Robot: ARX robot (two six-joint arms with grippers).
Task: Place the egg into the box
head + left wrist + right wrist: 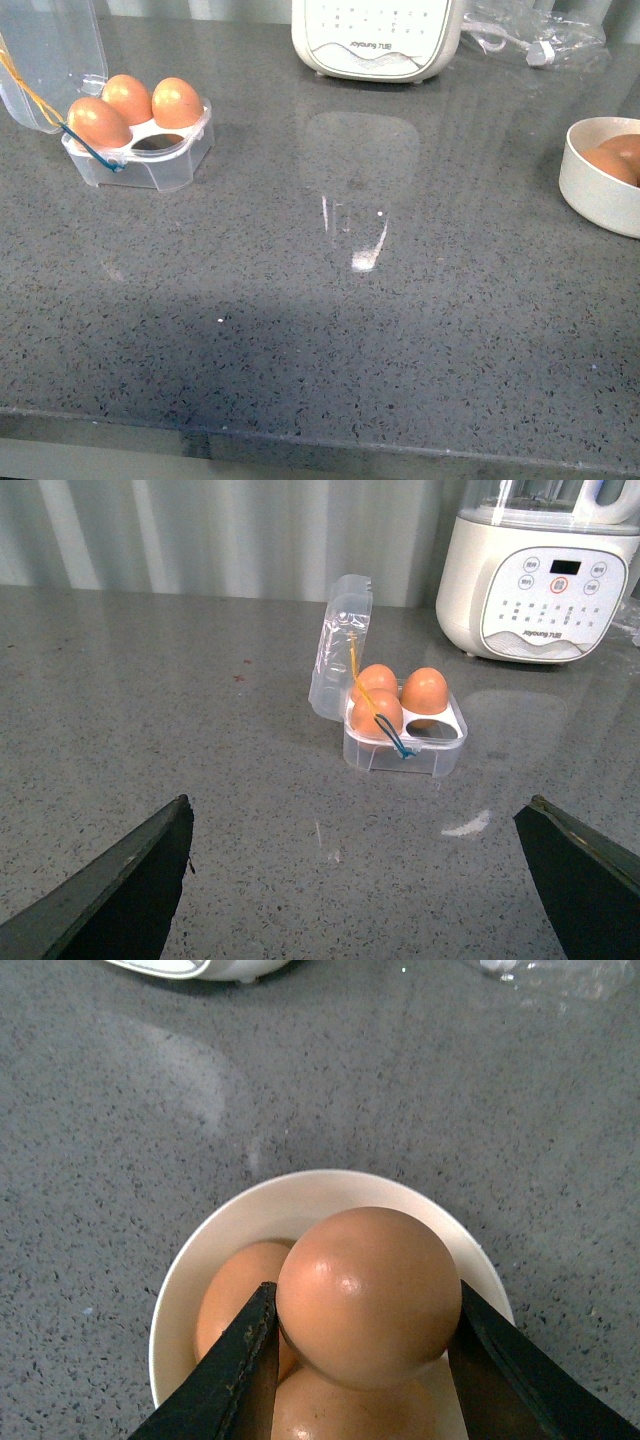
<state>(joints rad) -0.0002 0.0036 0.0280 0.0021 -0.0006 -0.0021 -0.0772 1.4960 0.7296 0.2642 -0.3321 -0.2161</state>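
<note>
My right gripper (365, 1287) is shut on the egg (368, 1295), a smooth orange-brown one held just above the round white bowl (300, 1185). Two more eggs (235, 1295) lie in the bowl under it. The box (150, 172) is a clear four-cup carton at the far left of the counter, its lid (50, 50) standing open. It holds three eggs (128, 97), and its near-right cup (158, 143) is empty. My left gripper (360, 880) is open and empty above bare counter, short of the box (400, 755). Neither arm shows in the front view.
A white Joyoung appliance (375, 40) stands at the back of the grey speckled counter. A crumpled clear plastic bag (540, 35) lies at the back right. The bowl (600, 190) sits at the right edge. The counter's front edge (320, 420) runs along the bottom.
</note>
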